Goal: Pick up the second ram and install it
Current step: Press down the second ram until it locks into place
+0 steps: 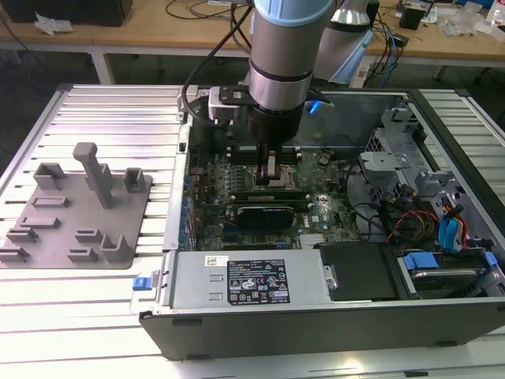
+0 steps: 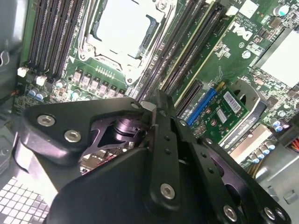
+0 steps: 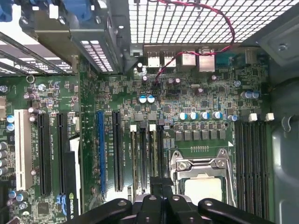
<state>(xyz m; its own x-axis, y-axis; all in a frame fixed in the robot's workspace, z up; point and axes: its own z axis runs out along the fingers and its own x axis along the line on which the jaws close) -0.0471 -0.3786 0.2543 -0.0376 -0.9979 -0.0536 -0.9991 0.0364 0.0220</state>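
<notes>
The second ram [image 1: 245, 189], a long thin green stick, lies level along the memory slots in the middle of the motherboard [image 1: 331, 197], inside the open computer case. My gripper [image 1: 271, 180] points straight down toward the middle of its top edge, fingers drawn together above it. Whether the stick sits fully in its slot cannot be told. In the first wrist view the gripper [image 3: 159, 189] hangs over the slots beside the processor socket [image 3: 201, 186]. In the second wrist view the gripper's black linkage [image 2: 159, 154] covers the spot, with the socket [image 2: 124, 28] beyond.
A black expansion card [image 1: 272, 213] lies just in front of the ram. The power supply box [image 1: 245, 280] sits at the case's front, a drive cage [image 1: 394, 158] and cables on the exterior view's right. A grey fixture plate [image 1: 79, 205] sits on the slatted table to the left.
</notes>
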